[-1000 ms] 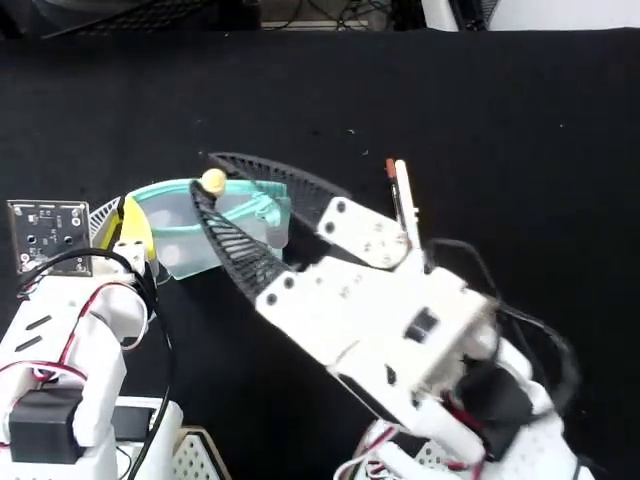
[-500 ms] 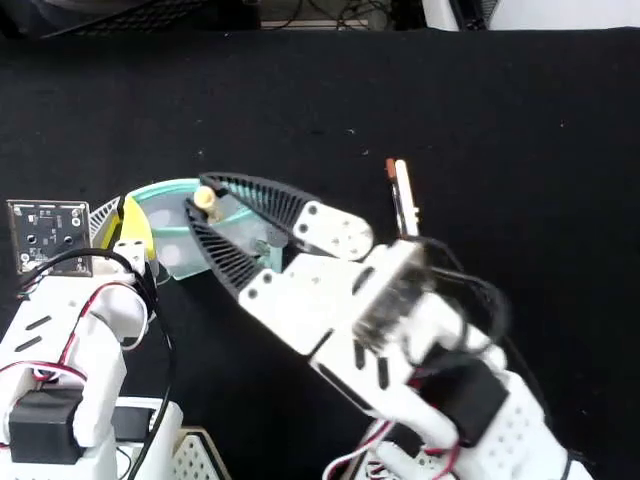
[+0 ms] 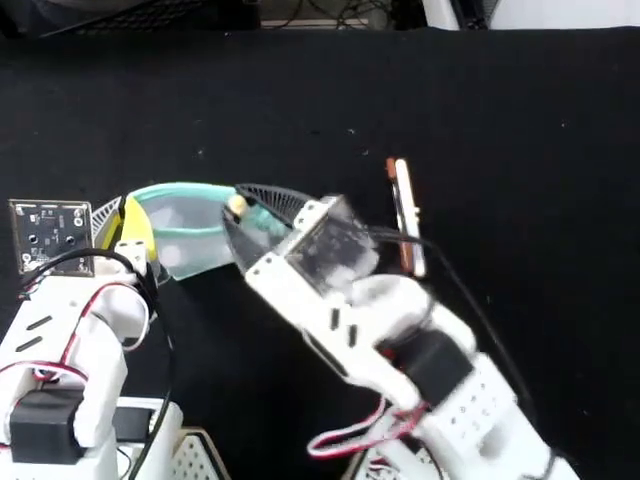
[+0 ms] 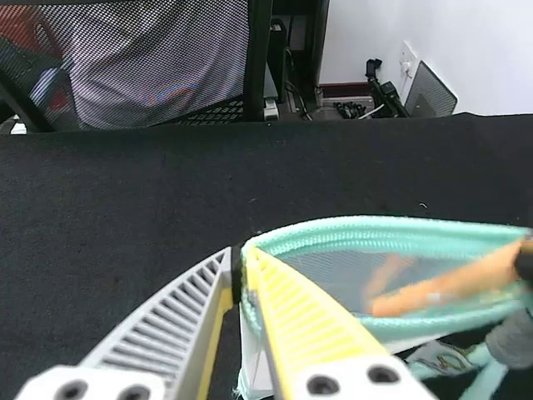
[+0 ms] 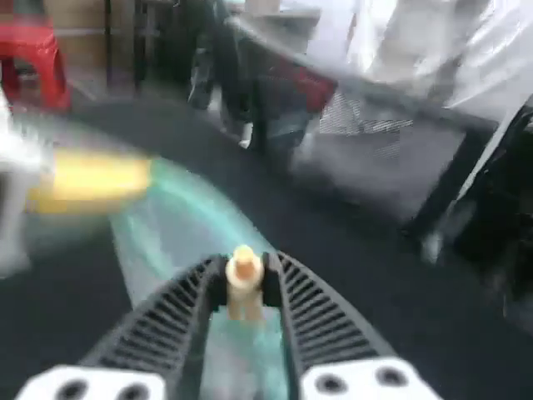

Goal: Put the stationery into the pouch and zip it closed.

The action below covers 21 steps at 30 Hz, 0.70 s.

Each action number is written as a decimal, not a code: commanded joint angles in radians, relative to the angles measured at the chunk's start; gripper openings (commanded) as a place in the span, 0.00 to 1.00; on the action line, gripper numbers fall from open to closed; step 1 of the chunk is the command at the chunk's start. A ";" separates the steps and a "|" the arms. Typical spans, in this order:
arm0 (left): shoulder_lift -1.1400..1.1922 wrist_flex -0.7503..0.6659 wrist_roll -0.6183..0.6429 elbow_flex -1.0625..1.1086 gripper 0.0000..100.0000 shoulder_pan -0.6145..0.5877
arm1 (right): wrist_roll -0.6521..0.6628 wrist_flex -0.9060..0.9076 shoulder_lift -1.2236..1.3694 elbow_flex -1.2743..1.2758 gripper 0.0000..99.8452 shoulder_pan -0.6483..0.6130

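The teal mesh pouch [image 3: 185, 232] lies open on the black table, its mouth showing in the left wrist view [image 4: 391, 250]. My left gripper [image 3: 128, 232] [image 4: 241, 279], with one yellow finger, is shut on the pouch's end. My right gripper [image 3: 238, 210] [image 5: 244, 279], black-fingered, is shut on a wooden pencil [image 5: 243, 275] [image 4: 445, 283] over the pouch's mouth. The pencil slants down into the pouch behind the mesh. A white pen and a brown pen [image 3: 404, 212] lie side by side on the table beside the right arm.
The right arm's white body [image 3: 380, 330] crosses the middle of the table and reaches to the pens. The left arm's base [image 3: 60, 380] stands at the front left. Open black cloth [image 3: 330, 90] stretches behind the pouch to the table's far edge.
The right gripper has turned and shifted rightward along the pouch with the pencil in it, and the arm now covers more of the pouch's right end. The left gripper and the pens have kept still.
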 commanded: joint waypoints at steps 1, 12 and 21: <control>0.032 0.018 0.000 0.173 0.03 0.001 | 0.020 0.137 0.087 -0.124 0.21 -0.026; 0.032 0.020 0.000 0.174 0.03 0.001 | 0.020 0.448 0.174 -0.679 0.23 0.092; 0.032 0.020 0.000 0.174 0.03 0.001 | 0.021 0.480 0.374 -0.544 0.04 0.655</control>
